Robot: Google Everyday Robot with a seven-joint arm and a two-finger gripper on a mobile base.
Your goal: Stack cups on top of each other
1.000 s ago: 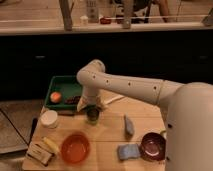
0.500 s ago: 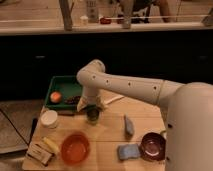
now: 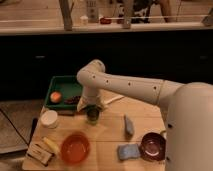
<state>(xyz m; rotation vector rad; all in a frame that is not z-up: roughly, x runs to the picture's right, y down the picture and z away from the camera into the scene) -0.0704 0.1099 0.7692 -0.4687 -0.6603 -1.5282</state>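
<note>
White arm [image 3: 125, 85] bent at the elbow, reaching down over the wooden table [image 3: 107, 131], gripper [image 3: 92, 107] atop dark cup [image 3: 92, 116], orange bowl [image 3: 75, 147] at seven o'clock.

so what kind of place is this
Probably a kitchen or canteen mock-up: a wooden table with an orange bowl, a green tray and a sponge. The claw sits over a cup.
</note>
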